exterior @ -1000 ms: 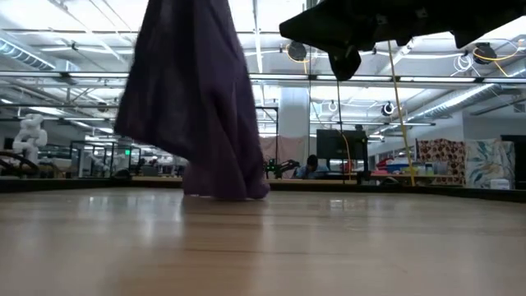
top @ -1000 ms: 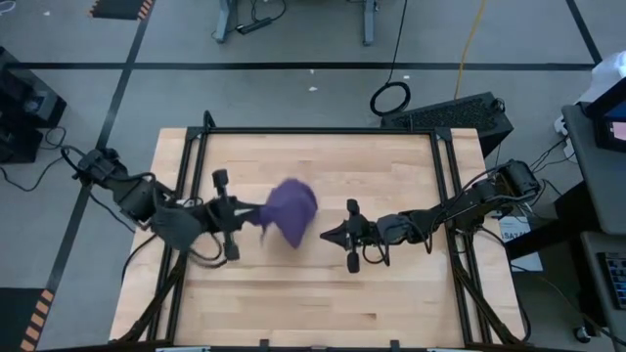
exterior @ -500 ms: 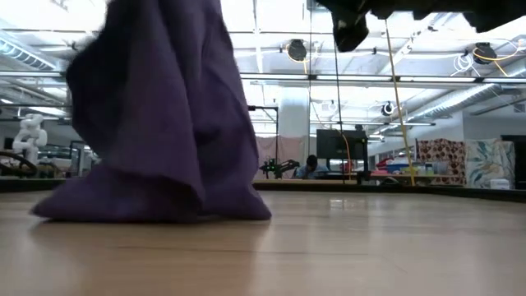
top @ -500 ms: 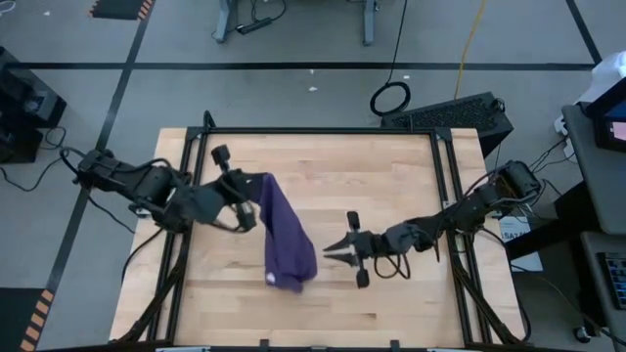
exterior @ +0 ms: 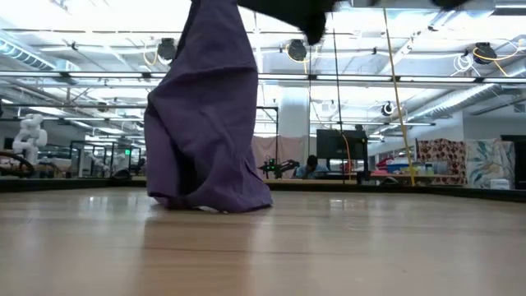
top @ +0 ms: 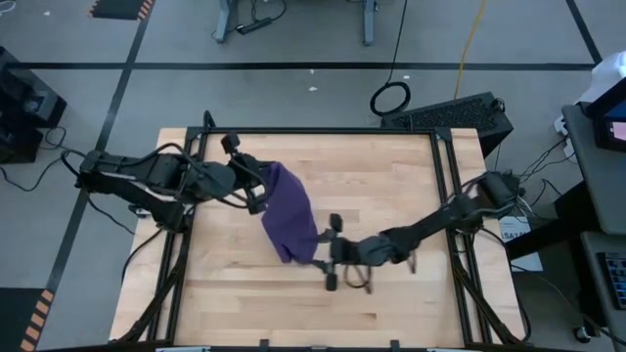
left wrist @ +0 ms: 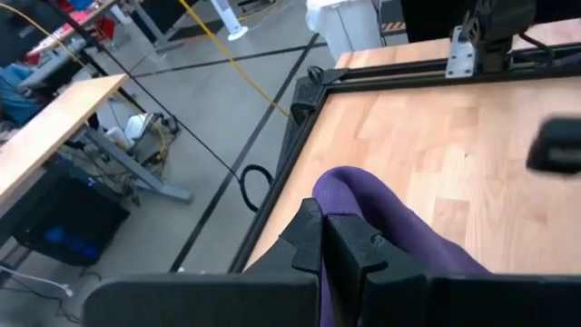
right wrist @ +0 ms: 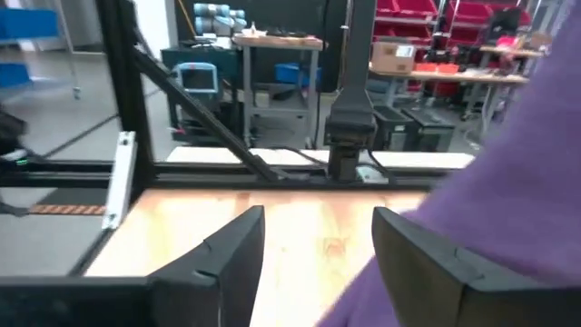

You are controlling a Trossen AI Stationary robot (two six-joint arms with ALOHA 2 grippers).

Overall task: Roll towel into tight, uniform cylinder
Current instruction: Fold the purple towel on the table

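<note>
The purple towel [top: 287, 217] hangs as a narrow bunch from my left gripper [top: 256, 184], which is shut on its upper end over the table's far left part. The towel's lower end [exterior: 209, 200] rests on the wooden table [top: 391, 196]. In the left wrist view the cloth [left wrist: 390, 227] bulges out past the shut fingers [left wrist: 313, 243]. My right gripper [top: 321, 262] is well above the table and open, just right of the towel. In its wrist view the towel [right wrist: 495, 204] fills the space beyond one finger. My left gripper pinches the towel's bunched upper end [left wrist: 343, 193] between its two shut fingers, coming from the table's left side and slanting down. Several layers are gathered in the hold. The towel hangs below, with only its lower end [top: 291, 256] on the table. My right gripper is close beside the towel; I cannot tell whether it touches the cloth.
Black frame rails [top: 196, 156] run along the table's left, far and right edges. Bare wood lies to the right [top: 401, 186] and toward the near edge [top: 293, 313]. Beyond the table the low view shows a workshop with a person [exterior: 311, 167] far off.
My left gripper has carried the towel's upper end toward the far edge and a little right. The towel's lower part dropped onto the table, spread out, then drew in narrower. My right gripper has opened and moved toward the near edge and left, close to the towel.
</note>
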